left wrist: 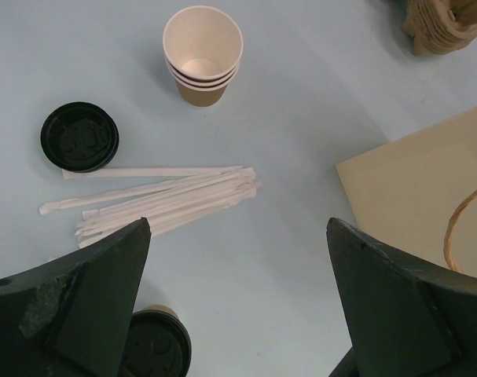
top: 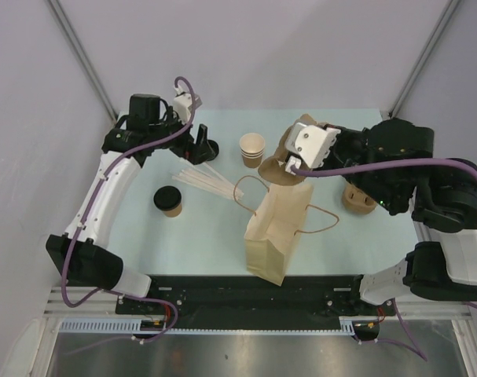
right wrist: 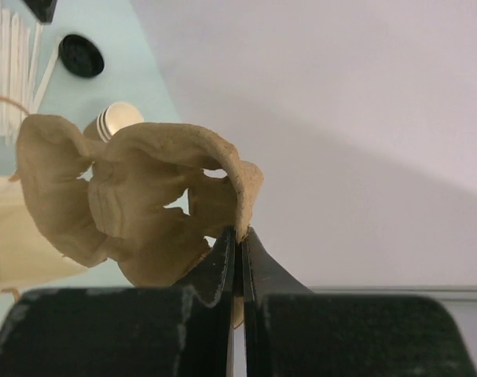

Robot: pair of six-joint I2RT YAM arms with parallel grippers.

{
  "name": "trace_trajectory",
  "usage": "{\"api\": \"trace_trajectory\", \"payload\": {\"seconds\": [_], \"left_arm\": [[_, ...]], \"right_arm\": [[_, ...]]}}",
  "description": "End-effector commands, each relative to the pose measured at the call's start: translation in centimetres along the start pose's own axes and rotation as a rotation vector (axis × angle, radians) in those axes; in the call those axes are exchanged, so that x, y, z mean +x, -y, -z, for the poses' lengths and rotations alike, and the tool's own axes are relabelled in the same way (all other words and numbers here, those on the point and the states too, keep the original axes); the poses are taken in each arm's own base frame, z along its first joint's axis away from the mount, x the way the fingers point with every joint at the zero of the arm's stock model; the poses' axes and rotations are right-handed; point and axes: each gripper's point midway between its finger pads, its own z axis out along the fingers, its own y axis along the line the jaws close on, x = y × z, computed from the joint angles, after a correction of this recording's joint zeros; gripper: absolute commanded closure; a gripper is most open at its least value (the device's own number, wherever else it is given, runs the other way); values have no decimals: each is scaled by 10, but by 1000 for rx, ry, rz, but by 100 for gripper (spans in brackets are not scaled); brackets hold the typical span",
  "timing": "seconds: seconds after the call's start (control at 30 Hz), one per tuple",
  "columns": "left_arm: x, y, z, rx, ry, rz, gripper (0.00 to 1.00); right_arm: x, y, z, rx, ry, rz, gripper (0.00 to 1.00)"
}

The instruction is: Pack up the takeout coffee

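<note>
Right jaws are pinched shut on a pulp carrier's (right wrist: pixel 136 196) edge beside the bag (top: pixel 277 228). Left jaws are spread wide above the straws (left wrist: pixel 167 196), and the coffee (top: pixel 167 201) is seen nearby, upright on the surface (top: pixel 191 243). It is judged light, thin-walled and crushable, so a gentle grip below the lid is advised.

No legible text or labels anywhere.

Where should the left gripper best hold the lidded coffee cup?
Best grip the lidded coffee cup on its paper wall below the lid, coming level from its left: it stands upright, and the straws lie at its right.
</note>
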Motion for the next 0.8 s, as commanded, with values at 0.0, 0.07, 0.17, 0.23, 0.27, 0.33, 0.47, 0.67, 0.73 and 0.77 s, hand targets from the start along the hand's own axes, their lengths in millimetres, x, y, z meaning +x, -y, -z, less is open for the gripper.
{"api": "trace_trajectory", "payload": {"seconds": [0.0, 0.07, 0.17, 0.23, 0.27, 0.33, 0.47, 0.67, 0.73, 0.77], "left_arm": [[-11, 8, 18, -24, 54, -41, 1], [-8, 7, 19, -33, 52, -40, 0], [-6, 9, 20, -31, 53, -45, 1], [-6, 8, 19, -31, 50, -42, 0], [-6, 8, 18, -29, 50, -41, 1], [-8, 8, 18, -25, 54, -38, 0], [-14, 13, 17, -3, 70, -30, 0], [-18, 22, 12, 24, 88, -26, 1], [-20, 25, 9, 23, 92, -35, 0], [-20, 29, 7, 30, 91, -40, 1]], "right_arm": [[28, -25, 9, -81, -121, -14, 100], [31, -42, 7, -137, -139, -11, 100], [36, -61, 7, -207, -157, -15, 100], [37, -70, 5, -242, -168, -11, 100], [37, -74, 5, -258, -169, -15, 100], [45, -87, 2, -293, -208, 8, 100], [60, -111, 1, -364, -252, 33, 100], [70, -140, -5, -462, -287, 5, 100], [72, -145, -9, -477, -294, -30, 100], [76, -152, -13, -511, -300, -60, 100]]}}
